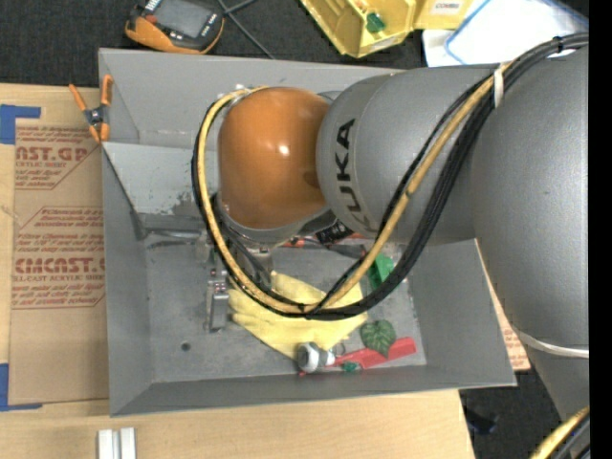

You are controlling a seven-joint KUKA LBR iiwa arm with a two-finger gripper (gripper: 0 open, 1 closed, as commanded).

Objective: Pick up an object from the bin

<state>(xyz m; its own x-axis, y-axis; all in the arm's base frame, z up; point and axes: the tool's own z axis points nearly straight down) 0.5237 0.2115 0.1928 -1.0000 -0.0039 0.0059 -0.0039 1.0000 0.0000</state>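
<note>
Here the claw (219, 302) is hanging low in the grey bin (153, 352), open or shut I cannot tell, and the limp yellow cloth (277, 321) is lying just beside it, so it is needing to centre over that cloth's thick fold before closing.

The big grey arm (459, 142) and its orange cover (273, 156) are blocking the middle and right of the bin (172, 352). The yellow thing (277, 331) is lying partly under the black cables (287, 301). A green piece (383, 268) is peeking from behind them, and the gripper (218, 299) is sitting mostly covered.
</note>
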